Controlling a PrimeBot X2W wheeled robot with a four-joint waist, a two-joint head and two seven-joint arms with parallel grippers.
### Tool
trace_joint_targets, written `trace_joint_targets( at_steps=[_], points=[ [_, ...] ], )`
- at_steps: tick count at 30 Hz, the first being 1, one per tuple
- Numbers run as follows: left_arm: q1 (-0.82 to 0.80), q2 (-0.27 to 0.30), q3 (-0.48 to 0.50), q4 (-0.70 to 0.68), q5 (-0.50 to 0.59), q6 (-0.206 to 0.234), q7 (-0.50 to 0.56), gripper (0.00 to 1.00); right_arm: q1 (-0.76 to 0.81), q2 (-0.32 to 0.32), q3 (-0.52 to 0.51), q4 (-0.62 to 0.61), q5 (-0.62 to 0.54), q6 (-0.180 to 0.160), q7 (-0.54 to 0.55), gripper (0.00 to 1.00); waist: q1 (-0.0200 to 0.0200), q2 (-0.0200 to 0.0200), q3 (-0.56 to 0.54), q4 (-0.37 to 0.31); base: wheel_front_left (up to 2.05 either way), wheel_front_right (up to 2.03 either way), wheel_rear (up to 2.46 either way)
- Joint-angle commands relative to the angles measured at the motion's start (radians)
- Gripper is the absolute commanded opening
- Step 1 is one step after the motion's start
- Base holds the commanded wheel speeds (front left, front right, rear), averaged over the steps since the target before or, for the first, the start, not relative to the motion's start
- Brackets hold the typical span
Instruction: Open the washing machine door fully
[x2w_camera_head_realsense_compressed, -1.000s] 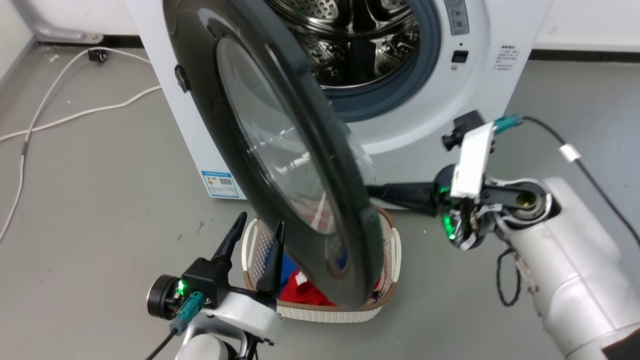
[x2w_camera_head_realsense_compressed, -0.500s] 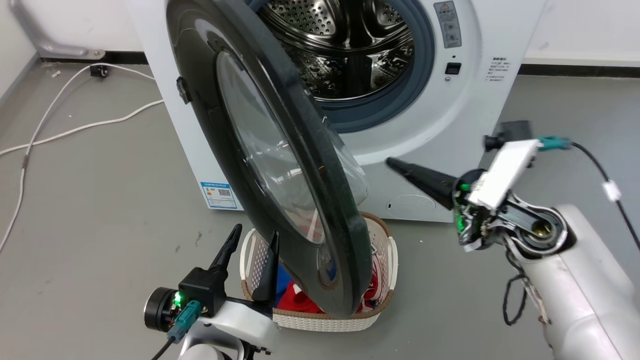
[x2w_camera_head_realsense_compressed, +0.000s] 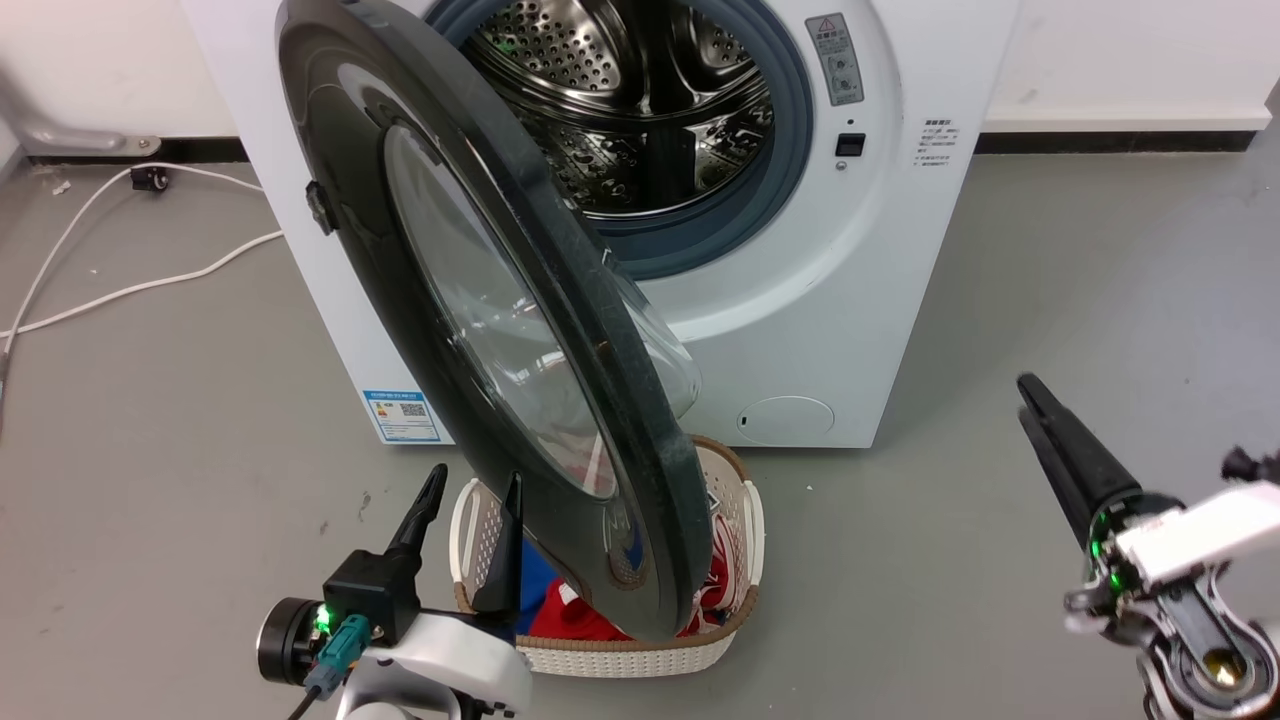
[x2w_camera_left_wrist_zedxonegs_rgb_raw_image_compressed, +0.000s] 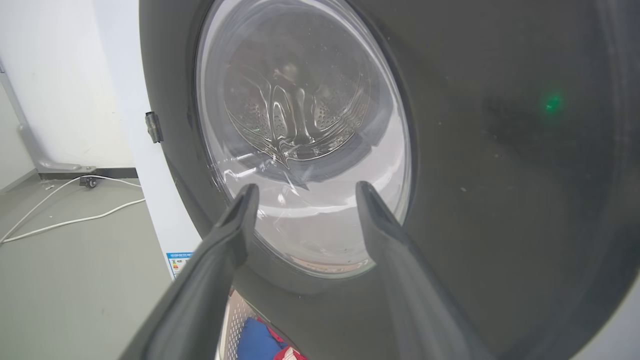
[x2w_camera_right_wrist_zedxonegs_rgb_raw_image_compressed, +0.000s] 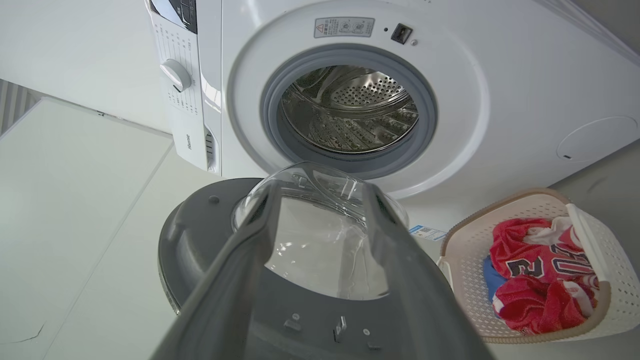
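Washing machine door (x2w_camera_head_realsense_compressed: 470, 330) judged heavy, stiff, slick, its glass fragile: push black rim (x2w_camera_head_realsense_compressed: 670, 500); left claw (x2w_camera_head_realsense_compressed: 476, 475) and right claw (x2w_camera_head_realsense_compressed: 1024, 395) spread, empty.

My left pincer (x2w_camera_head_realsense_compressed: 476, 473) sits low at my left side. Its two dark fingers (x2w_camera_left_wrist_zedxonegs_rgb_raw_image_compressed: 235, 235) point up and forward with a clear gap between them and grip nothing. A green light (x2w_camera_head_realsense_compressed: 322, 618) glows on the wrist behind it. My right pincer (x2w_camera_head_realsense_compressed: 1022, 395) is out at my lower right, slanting up and leftward, also parted and empty.
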Motion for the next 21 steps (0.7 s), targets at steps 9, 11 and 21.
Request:
trace_joint_targets(
  at_steps=[9, 11, 21],
  points=[
    [0.008, -0.001, 0.03, 0.009, 0.013, 0.002, -0.003, 1.0, 0.157, -0.04, -0.062, -0.093, -0.516, 0.0, -0.301, 1.0, 0.0001, 0.0, -0.003, -0.005, 0.0, 0.0, 0.0],
    [0.007, -0.001, 0.033, 0.01, 0.014, 0.003, -0.003, 1.0, 0.157, -0.025, -0.087, -0.107, -0.667, 0.0, -0.339, 1.0, 0.0001, 0.0, -0.003, -0.006, 0.0, 0.0, 0.0],
    [-0.009, -0.001, 0.05, 0.011, 0.033, -0.005, -0.003, 1.0, 0.232, 0.123, -0.168, -0.271, -1.27, 0.0, -0.308, 1.0, 0.0001, 0.0, 0.003, 0.003, 0.0, 0.0, 0.0]
  ],
)
